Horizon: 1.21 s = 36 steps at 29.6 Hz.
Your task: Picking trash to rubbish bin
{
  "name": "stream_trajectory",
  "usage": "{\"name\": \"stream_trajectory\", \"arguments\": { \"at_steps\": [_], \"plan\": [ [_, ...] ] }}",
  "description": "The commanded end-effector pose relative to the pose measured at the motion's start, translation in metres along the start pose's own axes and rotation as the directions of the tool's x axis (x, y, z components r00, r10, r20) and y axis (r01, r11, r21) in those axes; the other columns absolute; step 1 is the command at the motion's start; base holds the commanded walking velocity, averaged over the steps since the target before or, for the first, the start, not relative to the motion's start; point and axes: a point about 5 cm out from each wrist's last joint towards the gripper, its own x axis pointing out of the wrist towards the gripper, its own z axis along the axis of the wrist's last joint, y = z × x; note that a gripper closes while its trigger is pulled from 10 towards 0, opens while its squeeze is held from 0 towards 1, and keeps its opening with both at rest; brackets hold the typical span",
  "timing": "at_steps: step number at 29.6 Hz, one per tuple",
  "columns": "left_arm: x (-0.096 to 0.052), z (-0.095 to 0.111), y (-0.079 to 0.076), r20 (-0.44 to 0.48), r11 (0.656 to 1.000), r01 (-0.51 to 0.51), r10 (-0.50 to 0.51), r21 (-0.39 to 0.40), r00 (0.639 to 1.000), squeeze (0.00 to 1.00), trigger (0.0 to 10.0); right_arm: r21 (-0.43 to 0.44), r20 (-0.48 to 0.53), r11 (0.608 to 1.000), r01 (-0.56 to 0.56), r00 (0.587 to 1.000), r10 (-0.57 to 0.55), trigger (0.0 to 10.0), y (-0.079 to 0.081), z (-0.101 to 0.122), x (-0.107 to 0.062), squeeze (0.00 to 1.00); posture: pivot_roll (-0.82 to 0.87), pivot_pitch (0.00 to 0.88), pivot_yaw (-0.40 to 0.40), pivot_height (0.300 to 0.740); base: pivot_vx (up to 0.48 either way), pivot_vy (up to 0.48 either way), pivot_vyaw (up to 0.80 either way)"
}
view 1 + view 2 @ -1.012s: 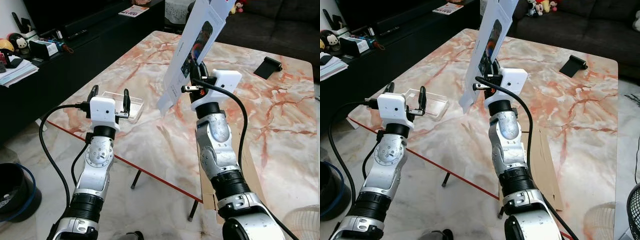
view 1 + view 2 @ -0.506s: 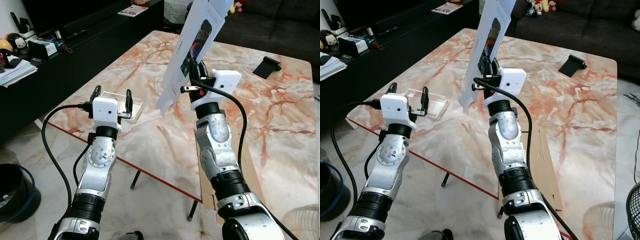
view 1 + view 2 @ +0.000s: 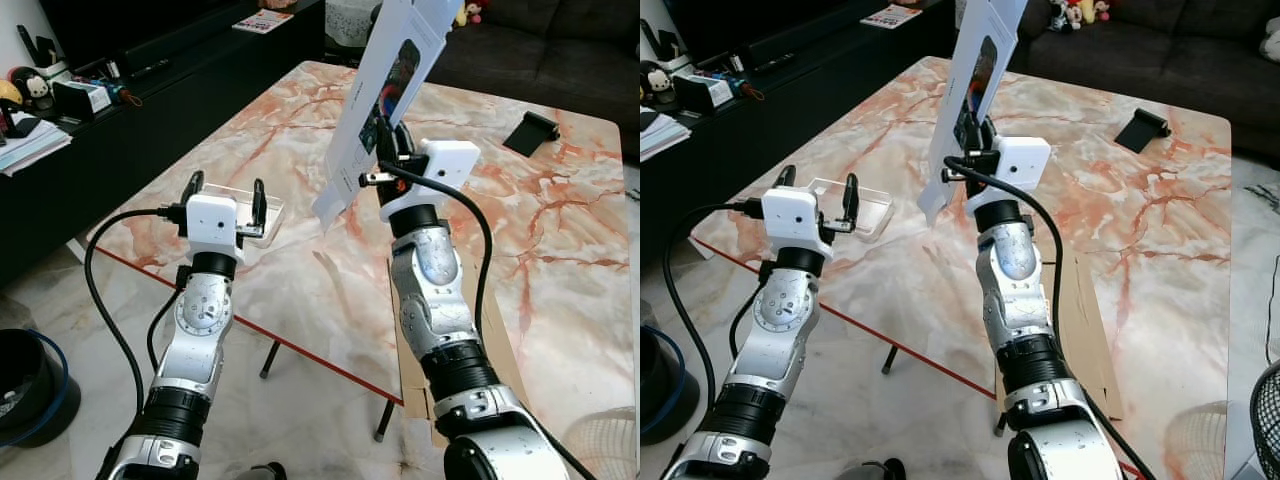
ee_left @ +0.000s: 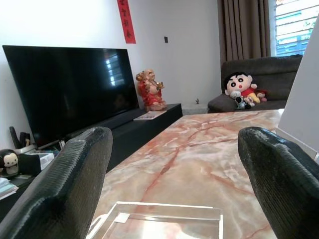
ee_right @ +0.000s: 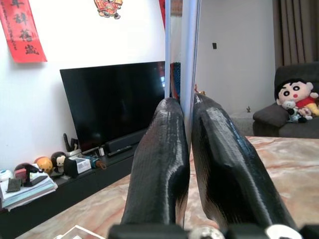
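Right gripper (image 3: 388, 135) pinched tight on a white card package (image 3: 385, 85), lifted upright above the marble table (image 3: 560, 230); left gripper (image 3: 223, 194) spread wide and empty, just before a clear plastic tray (image 3: 268, 208) near the table edge; black bin (image 3: 22, 385) on the floor, far left.

A flat white package (image 3: 385, 95) with a dark printed picture stands tilted, lifted above the table (image 3: 560, 250). A clear plastic tray (image 3: 240, 205) lies flat near the table's edge.

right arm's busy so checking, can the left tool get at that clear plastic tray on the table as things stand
Probably yes. The left tool is open and hovers just short of the clear plastic tray, which lies flat near the table edge with nothing between them.
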Motion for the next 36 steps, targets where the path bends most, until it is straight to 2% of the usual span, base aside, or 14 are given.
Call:
{"name": "stream_trajectory", "arguments": {
  "at_steps": [1,36],
  "plan": [
    [0.0016,0.0049,0.0017,0.026,1.000,-0.005,0.005,0.012,1.000,0.00,10.0,0.002,0.002,1.000,-0.005,1.000,0.005,10.0,0.0014,-0.0012,-0.0012,0.00,0.14,0.115,0.014,0.740,0.000,0.000,0.00],
    [0.0009,0.0051,0.0008,0.028,1.000,-0.002,0.002,0.007,1.000,0.00,10.0,0.003,0.000,1.000,-0.009,1.000,0.009,10.0,0.0027,-0.0020,-0.0018,0.00,0.14,0.115,0.014,0.740,0.000,0.000,0.00]
  ]
}}
